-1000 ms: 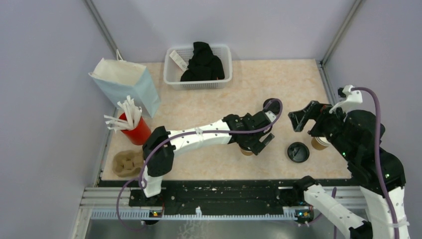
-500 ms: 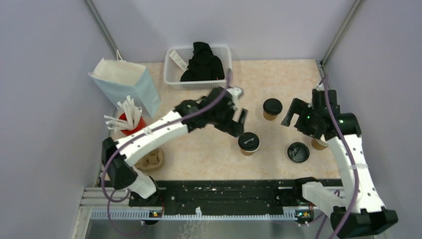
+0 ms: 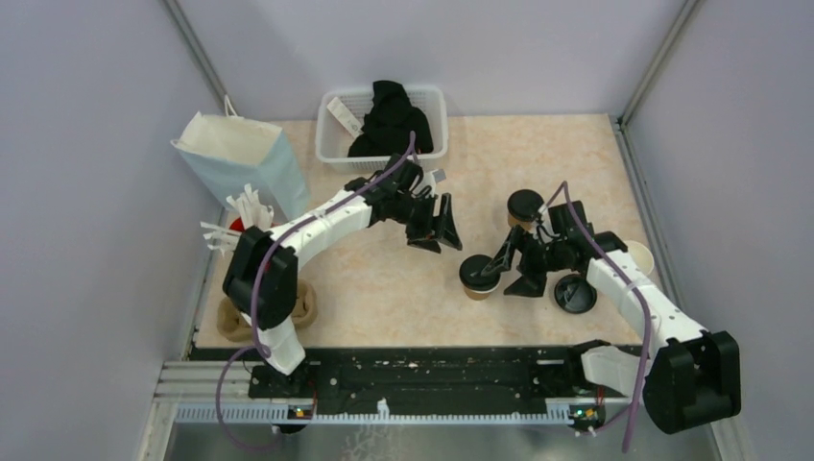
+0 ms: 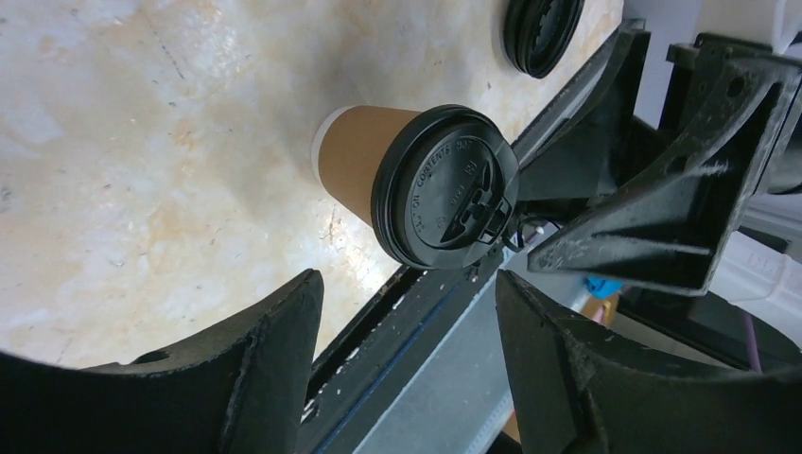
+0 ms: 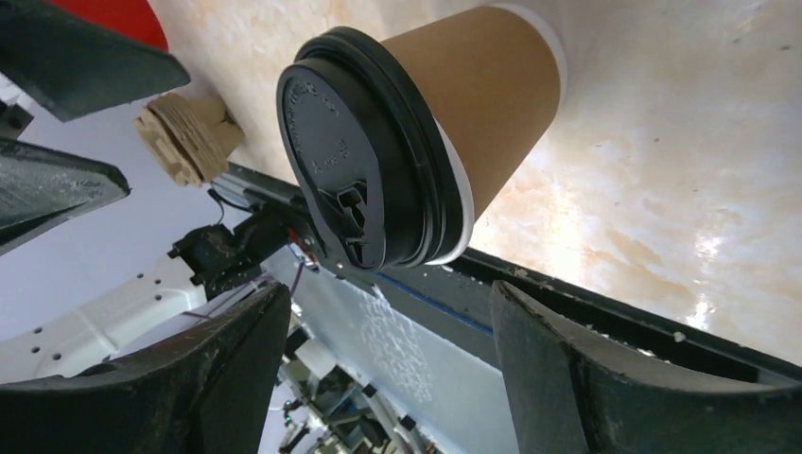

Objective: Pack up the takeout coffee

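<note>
Overhead, the cup (image 3: 477, 276) stands upright and lidded on the table (image 3: 538, 154), near its front middle. The left arm extends from its base out and rightward, elbow raised. The left gripper (image 3: 440, 230) hangs up-left of the cup and apart from it, jaws spread. The right arm lies low, stretched leftward, with the right gripper (image 3: 512, 271) just beside the cup's right side, jaws also wide. At the left wrist, the cup (image 4: 416, 180) sits beyond the open fingers, with the right gripper's dark frame behind it. At the right wrist, the cup (image 5: 426, 142) sits ahead of the parted fingers, touching neither.
</note>
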`<action>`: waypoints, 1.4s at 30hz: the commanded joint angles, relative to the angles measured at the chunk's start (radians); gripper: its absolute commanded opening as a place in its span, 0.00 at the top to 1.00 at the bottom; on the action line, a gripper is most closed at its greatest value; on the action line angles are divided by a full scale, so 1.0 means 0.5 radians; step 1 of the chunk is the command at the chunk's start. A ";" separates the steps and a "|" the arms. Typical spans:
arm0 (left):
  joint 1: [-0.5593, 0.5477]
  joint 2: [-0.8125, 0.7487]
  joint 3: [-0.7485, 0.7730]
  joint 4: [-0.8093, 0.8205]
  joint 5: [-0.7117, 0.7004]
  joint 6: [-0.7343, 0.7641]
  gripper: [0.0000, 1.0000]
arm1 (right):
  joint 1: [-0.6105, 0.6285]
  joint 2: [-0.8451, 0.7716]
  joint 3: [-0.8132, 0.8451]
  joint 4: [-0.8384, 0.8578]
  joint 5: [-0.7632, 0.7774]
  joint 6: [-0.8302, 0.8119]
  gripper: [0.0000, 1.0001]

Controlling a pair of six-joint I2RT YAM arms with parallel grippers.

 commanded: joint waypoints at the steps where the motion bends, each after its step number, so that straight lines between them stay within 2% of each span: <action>1: 0.007 0.077 0.076 0.233 0.242 -0.084 0.27 | 0.090 -0.003 -0.083 0.292 -0.003 0.277 0.26; 8: -0.001 0.198 0.067 0.326 0.347 -0.091 0.32 | 0.090 0.019 -0.131 0.325 0.115 0.331 0.39; 12: -0.027 0.260 0.073 0.403 0.392 -0.130 0.36 | 0.090 0.036 -0.146 0.357 0.118 0.351 0.39; 25: -0.134 0.347 0.123 0.374 0.427 -0.111 0.45 | 0.090 0.047 -0.145 0.387 0.128 0.365 0.39; 30: -0.155 0.342 0.118 0.345 0.426 -0.094 0.48 | 0.092 0.047 -0.146 0.397 0.124 0.366 0.43; 37: -0.158 0.340 0.129 0.286 0.388 -0.043 0.48 | 0.089 0.043 -0.157 0.399 0.142 0.358 0.45; 42: -0.158 0.329 0.228 0.149 0.283 0.049 0.44 | 0.090 0.060 -0.142 0.354 0.134 0.233 0.38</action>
